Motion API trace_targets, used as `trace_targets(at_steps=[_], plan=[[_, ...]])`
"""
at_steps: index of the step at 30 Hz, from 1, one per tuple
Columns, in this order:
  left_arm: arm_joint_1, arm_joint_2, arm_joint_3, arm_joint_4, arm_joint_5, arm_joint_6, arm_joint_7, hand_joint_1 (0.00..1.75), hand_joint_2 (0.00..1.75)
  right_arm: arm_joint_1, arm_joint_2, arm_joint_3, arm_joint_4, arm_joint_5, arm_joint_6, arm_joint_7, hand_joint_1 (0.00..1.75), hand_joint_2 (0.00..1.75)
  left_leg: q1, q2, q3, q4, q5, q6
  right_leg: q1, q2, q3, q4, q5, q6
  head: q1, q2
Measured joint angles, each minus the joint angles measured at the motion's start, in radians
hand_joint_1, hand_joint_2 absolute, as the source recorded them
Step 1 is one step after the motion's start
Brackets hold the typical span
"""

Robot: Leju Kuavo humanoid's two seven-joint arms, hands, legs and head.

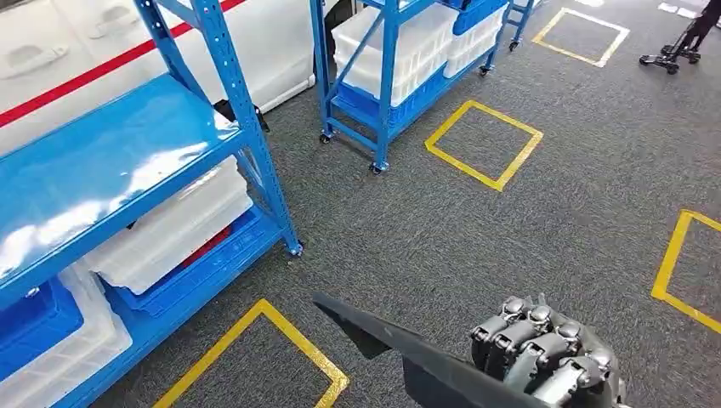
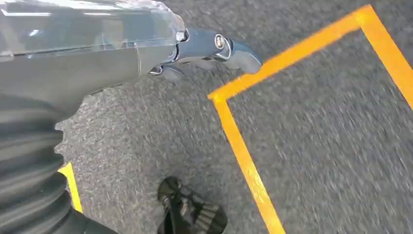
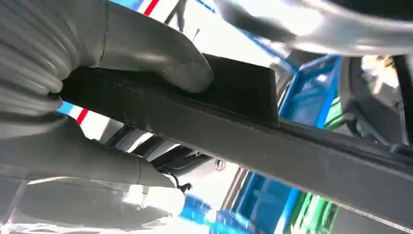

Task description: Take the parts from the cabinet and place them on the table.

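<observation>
Gripping a long black part (image 1: 400, 344), the right hand (image 1: 544, 353) is sitting at the bottom edge of the head view, its fingers curled over the part's near end. In the right wrist view the thick thumb (image 3: 160, 58) is pressing down on a flat raised tab of the part (image 3: 234, 117), with a long bar running on past it.

It looks stiff and fairly light, thin-walled and smooth, so it may be inclined to pivot or slip when held by one end; a hold nearer the middle would likely be steadier.

Beside the floor markings, the left hand (image 2: 204, 48) is hanging over grey carpet (image 2: 316, 146), holding nothing, though I cannot tell how far its fingers are spread.

Blue shelving (image 1: 110, 161) with white bins (image 1: 170, 229) is standing to the left.
</observation>
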Motion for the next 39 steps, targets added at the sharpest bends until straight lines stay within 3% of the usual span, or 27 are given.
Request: trace_targets(at_steps=[1, 2, 3, 7, 8, 9, 10, 12, 13, 14, 15, 17, 18, 19, 22, 23, 25, 26, 28, 29, 30, 31, 32, 33, 34, 38, 39], plan=[[-0.002, 0.004, -0.002, 0.000, -0.007, -0.010, -0.001, 0.00, 1.75, -0.013, -0.005, 0.013, 0.000, 0.006, -0.026, -0.001, 1.75, 1.75, 0.002, -0.003, 0.040, -0.091, 0.052, 0.000, -0.001, 0.011, 0.000, 0.004, -0.002, 0.003, 0.000, 0.000], [-0.005, 0.010, -0.005, 0.000, -0.015, -0.023, -0.005, 0.00, 1.75, -0.027, -0.019, 0.034, 0.000, 0.009, -0.061, -0.001, 1.75, 1.75, 0.005, -0.021, 0.082, -0.182, 0.097, 0.000, -0.002, 0.020, -0.001, 0.010, -0.004, 0.006, 0.000, 0.000], [-0.008, 0.017, -0.008, 0.000, -0.023, -0.032, -0.008, 0.00, 1.75, -0.040, -0.034, 0.054, 0.000, 0.017, -0.093, -0.002, 1.75, 1.75, 0.011, -0.060, 0.102, -0.223, 0.085, 0.003, -0.002, 0.027, -0.004, 0.014, -0.006, 0.011, 0.000, 0.000], [-0.018, 0.051, -0.026, 0.002, -0.062, -0.071, -0.024, 0.00, 1.75, -0.087, -0.081, 0.169, -0.002, 0.106, -0.289, -0.003, 1.75, 1.75, 0.000, -0.037, 0.098, -0.229, 0.094, 0.023, -0.002, 0.056, -0.020, 0.015, 0.005, 0.034, 0.005, 0.000], [-0.024, 0.061, -0.035, 0.002, -0.073, -0.081, -0.028, 0.00, 1.75, -0.096, -0.096, 0.206, -0.002, 0.137, -0.341, -0.003, 1.75, 1.75, 0.005, -0.028, 0.100, -0.240, 0.100, 0.033, 0.000, 0.062, -0.022, 0.016, 0.004, 0.039, 0.004, 0.000], [-0.031, 0.075, -0.042, 0.002, -0.080, -0.084, -0.034, 0.00, 1.75, -0.098, -0.108, 0.247, -0.003, 0.170, -0.390, -0.004, 1.75, 1.75, 0.007, -0.019, 0.103, -0.246, 0.105, 0.041, -0.001, 0.028, -0.026, 0.033, -0.011, 0.041, 0.006, 0.000], [-0.033, 0.080, -0.046, 0.003, -0.082, -0.083, -0.037, 0.00, 1.75, -0.105, -0.116, 0.284, -0.003, 0.197, -0.435, -0.004, 1.75, 1.75, 0.007, -0.012, 0.102, -0.248, 0.106, 0.046, 0.001, -0.010, -0.050, 0.081, -0.046, 0.045, 0.018, 0.000], [-0.029, 0.092, -0.048, 0.003, -0.066, -0.068, -0.041, 0.00, 1.75, -0.108, -0.129, 0.368, -0.002, 0.231, -0.498, -0.003, 1.75, 1.75, 0.003, 0.006, 0.098, -0.247, 0.106, 0.048, -0.003, -0.036, -0.122, 0.232, -0.120, 0.051, 0.032, 0.000], [-0.026, 0.096, -0.046, 0.003, -0.047, -0.053, -0.041, 0.00, 1.75, -0.110, -0.133, 0.409, -0.001, 0.232, -0.501, -0.003, 1.75, 1.75, 0.002, 0.017, 0.097, -0.247, 0.106, 0.049, -0.005, -0.040, -0.156, 0.300, -0.143, 0.053, 0.035, 0.000], [-0.026, 0.096, -0.036, 0.003, -0.020, -0.034, -0.041, 0.00, 1.75, -0.116, -0.135, 0.450, 0.003, 0.221, -0.493, -0.003, 1.75, 1.75, 0.001, 0.028, 0.097, -0.247, 0.105, 0.049, -0.006, -0.042, -0.169, 0.324, -0.138, 0.053, 0.036, 0.000], [-0.024, 0.092, -0.020, 0.003, 0.007, -0.015, -0.040, 0.00, 1.75, -0.128, -0.138, 0.478, 0.008, 0.204, -0.486, -0.003, 1.75, 1.75, 0.000, 0.037, 0.097, -0.247, 0.105, 0.048, -0.007, -0.043, -0.156, 0.295, -0.112, 0.052, 0.036, 0.000], [-0.021, 0.073, 0.014, 0.003, 0.069, 0.042, -0.038, 0.00, 1.75, -0.161, -0.138, 0.519, 0.024, 0.162, -0.459, 0.002, 1.75, 1.75, -0.002, 0.055, 0.102, -0.247, 0.102, 0.045, -0.005, -0.057, -0.068, 0.134, -0.029, 0.042, 0.037, 0.000], [-0.019, 0.058, 0.037, 0.003, 0.091, 0.065, -0.039, 0.00, 1.75, -0.175, -0.137, 0.529, 0.032, 0.145, -0.446, 0.003, 1.75, 1.75, -0.003, 0.062, 0.106, -0.247, 0.100, 0.043, 0.001, -0.091, -0.016, 0.043, 0.001, 0.033, 0.038, 0.000], [-0.016, 0.047, 0.056, 0.003, 0.114, 0.088, -0.045, 0.00, 1.75, -0.190, -0.136, 0.538, 0.040, 0.126, -0.431, 0.008, 1.75, 1.75, -0.011, 0.069, 0.107, -0.245, 0.096, 0.038, 0.014, -0.118, -0.003, 0.013, -0.017, 0.026, 0.039, 0.000], [-0.015, 0.004, 0.110, 0.004, 0.165, 0.113, -0.085, 0.00, 1.75, -0.226, -0.135, 0.544, 0.061, 0.064, -0.378, 0.012, 1.75, 1.75, -0.008, 0.091, 0.111, -0.251, 0.097, 0.024, 0.016, -0.086, -0.012, 0.011, -0.010, 0.019, 0.042, 0.000], [-0.016, -0.010, 0.125, 0.004, 0.174, 0.116, -0.098, 0.00, 1.75, -0.241, -0.131, 0.539, 0.068, 0.049, -0.355, 0.012, 1.75, 1.75, -0.012, 0.098, 0.115, -0.252, 0.095, 0.017, 0.012, -0.075, -0.008, 0.000, -0.004, 0.012, 0.043, 0.000], [-0.016, -0.027, 0.149, 0.004, 0.185, 0.104, -0.125, 0.00, 1.75, -0.265, -0.113, 0.525, 0.090, 0.024, -0.294, 0.011, 1.75, 1.75, -0.004, 0.027, 0.096, -0.203, 0.055, 0.009, 0.002, -0.064, -0.001, -0.011, 0.006, 0.000, 0.044, 0.000], [-0.014, -0.031, 0.157, 0.004, 0.184, 0.084, -0.132, 0.00, 1.75, -0.279, -0.098, 0.507, 0.106, 0.015, -0.246, 0.012, 1.75, 1.75, -0.002, 0.008, 0.062, -0.129, 0.012, 0.007, 0.003, -0.055, -0.002, -0.011, 0.007, -0.002, 0.043, 0.000], [-0.010, -0.032, 0.159, 0.000, 0.165, 0.046, -0.125, 0.00, 1.75, -0.302, -0.072, 0.457, 0.127, 0.007, -0.151, 0.020, 1.75, 1.75, -0.002, 0.000, -0.014, 0.028, -0.053, 0.001, 0.004, -0.037, -0.006, -0.010, 0.008, -0.004, 0.044, 0.000], [-0.008, -0.032, 0.159, -0.002, 0.158, 0.032, -0.119, 0.00, 1.75, -0.311, -0.056, 0.426, 0.136, 0.004, -0.101, 0.028, 1.75, 1.75, -0.001, 0.000, -0.044, 0.082, -0.057, -0.001, 0.005, -0.024, -0.006, -0.009, 0.008, -0.004, 0.044, 0.000], [-0.007, -0.032, 0.160, -0.006, 0.150, 0.023, -0.114, 0.00, 1.75, -0.314, -0.042, 0.406, 0.141, 0.004, -0.075, 0.030, 1.75, 1.75, 0.000, 0.000, -0.039, 0.065, -0.031, -0.002, 0.005, -0.014, -0.004, -0.008, 0.008, -0.004, 0.044, 0.000], [-0.007, -0.031, 0.160, -0.007, 0.135, 0.013, -0.108, 0.00, 1.75, -0.316, -0.032, 0.391, 0.144, 0.011, -0.070, 0.031, 1.75, 1.75, 0.000, -0.001, -0.013, 0.005, 0.011, -0.002, 0.004, -0.004, -0.002, -0.007, 0.007, -0.003, 0.044, 0.000], [-0.007, -0.027, 0.157, -0.009, 0.112, 0.001, -0.101, 0.00, 1.75, -0.316, -0.026, 0.378, 0.146, 0.023, -0.079, 0.031, 1.75, 1.75, 0.002, -0.006, 0.028, -0.084, 0.061, -0.002, 0.002, 0.006, 0.000, -0.003, 0.005, 0.000, 0.043, 0.000], [-0.008, -0.021, 0.148, -0.008, 0.082, -0.011, -0.088, 0.00, 1.75, -0.313, -0.025, 0.357, 0.147, 0.035, -0.102, 0.024, 1.75, 1.75, 0.006, -0.031, 0.072, -0.182, 0.109, -0.003, 0.001, 0.015, 0.000, 0.003, 0.002, 0.005, 0.043, 0.000], [-0.009, -0.013, 0.136, -0.008, 0.059, -0.014, -0.079, 0.00, 1.75, -0.306, -0.027, 0.335, 0.148, 0.040, -0.118, 0.016, 1.75, 1.75, 0.010, -0.075, 0.092, -0.226, 0.100, -0.003, 0.004, 0.021, -0.008, 0.010, -0.002, 0.011, 0.042, 0.000], [-0.013, 0.009, 0.107, -0.008, 0.026, -0.008, -0.063, 0.00, 1.75, -0.245, -0.049, 0.240, 0.129, 0.035, -0.162, 0.008, 1.75, 1.75, 0.004, -0.047, 0.090, -0.236, 0.104, 0.023, 0.002, 0.053, -0.022, 0.009, 0.007, 0.035, 0.042, 0.000], [-0.013, 0.010, 0.104, -0.008, 0.025, -0.008, -0.063, 0.00, 1.75, -0.232, -0.053, 0.228, 0.122, 0.031, -0.164, 0.008, 1.75, 1.75, 0.010, -0.040, 0.092, -0.245, 0.108, 0.031, 0.001, 0.058, -0.023, 0.011, 0.005, 0.038, 0.042, 0.000]])
